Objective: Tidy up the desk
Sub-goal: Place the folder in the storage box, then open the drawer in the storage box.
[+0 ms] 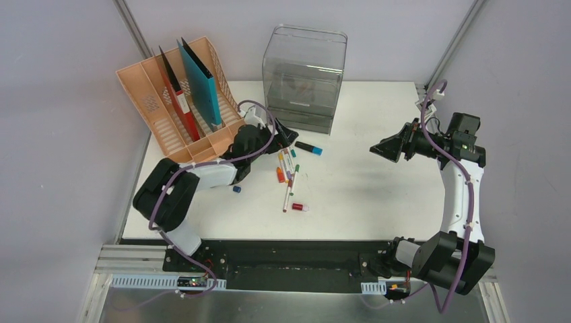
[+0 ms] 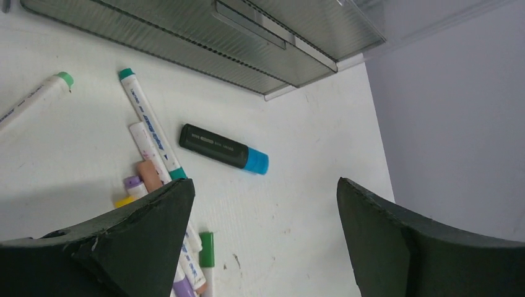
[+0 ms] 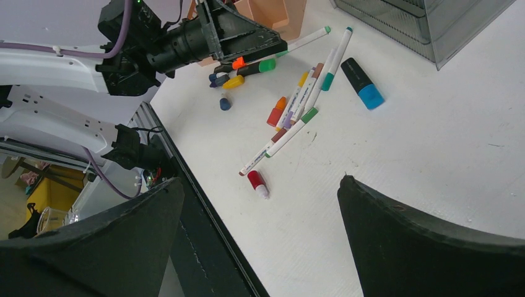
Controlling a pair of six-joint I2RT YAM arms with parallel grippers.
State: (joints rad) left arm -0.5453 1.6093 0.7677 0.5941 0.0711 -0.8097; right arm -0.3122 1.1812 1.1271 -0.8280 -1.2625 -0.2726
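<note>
From above, the large flat white desk (image 1: 377, 195) fills the middle, bearing a peach slotted file rack (image 1: 151, 108), a clear grey plastic drawer box (image 1: 304, 74) and scattered coloured marker pens (image 1: 289, 176). The left gripper (image 1: 286, 134) hangs by the pens, the right gripper (image 1: 385, 149) well apart. Left wrist view: jaws wide, empty, above a black blue-capped highlighter (image 2: 223, 148). Right wrist view: jaws wide, empty, over the desk
</note>
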